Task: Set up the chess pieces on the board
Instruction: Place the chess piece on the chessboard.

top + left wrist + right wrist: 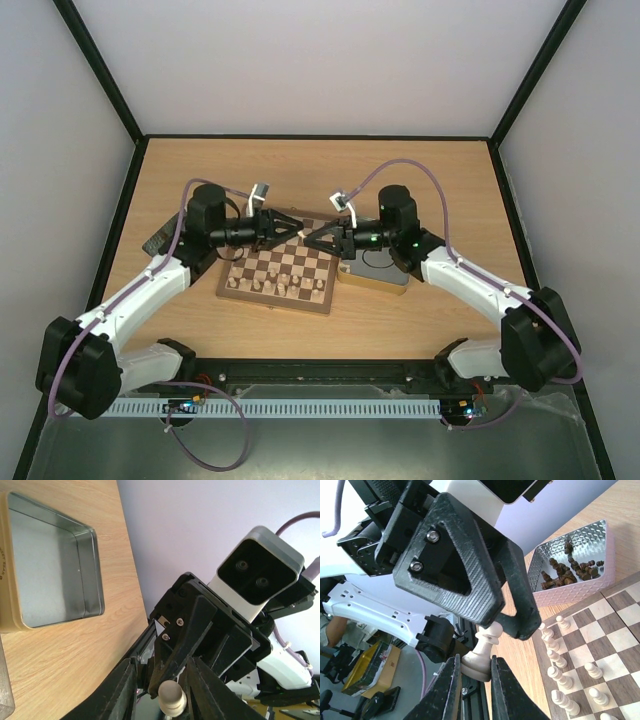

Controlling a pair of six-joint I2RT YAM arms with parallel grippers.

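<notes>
- We judged the step in hand to be a pass from one hand to the other. Both hands hung close together in the air over the right-hand part of the board [300, 262].
- The right hand [313, 237] was clamped on the base of a pale piece [481, 652]. The piece lay tipped over, its head pointing at the left hand [288, 227].
- The left hand's fingers [520, 615] stood at the piece's head. We could not tell whether they were closed on it.
- To do this well, we thought the receiving hand should grip the piece firmly before the giving hand loosens. The giver should then open only slightly and draw straight back. The small turned piece looked smooth and could slip.
- A dropped piece would likely scatter the pale pieces [560, 677] standing along the board's 6 o'clock rows.
- The dark pieces [565, 570] lay in the grey tray [570, 592] at the board's 9 o'clock. The gold tin [372, 282] sat at its 3 o'clock.
- We reckoned the piece should afterwards come down upright and centred on its square.
</notes>
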